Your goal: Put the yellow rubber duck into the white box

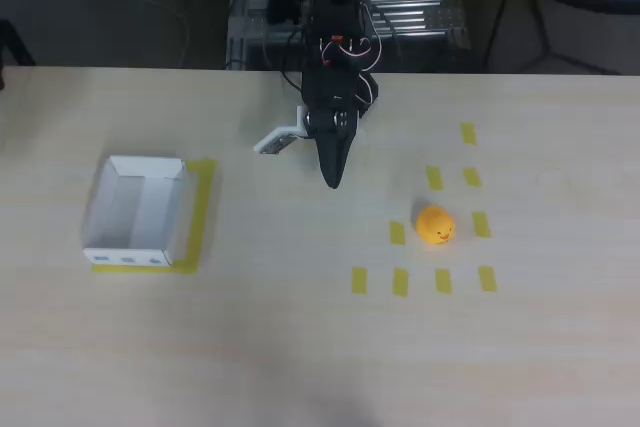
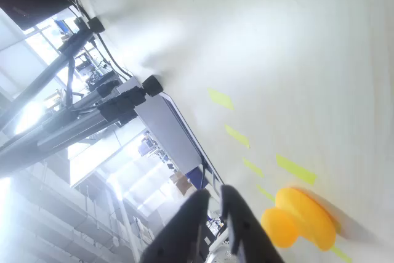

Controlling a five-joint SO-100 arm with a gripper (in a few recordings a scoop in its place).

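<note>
Now the yellow rubber duck [image 1: 435,225] sits among tape marks, well apart from the white box [image 1: 135,252]; probably light, squashy, best pinched across its body, end effector [image 1: 332,179] seemingly nearly closed, empty.

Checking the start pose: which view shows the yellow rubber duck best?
The overhead view: the yellow rubber duck sits whole and sharp on the table among yellow tape marks. The wrist view shows it blurred at the lower edge.

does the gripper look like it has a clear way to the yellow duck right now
Probably yes. In the overhead view the gripper hangs up and left of the yellow rubber duck, with bare table and flat tape marks between them. Its fingers look nearly closed, so it would need to open first.
</note>
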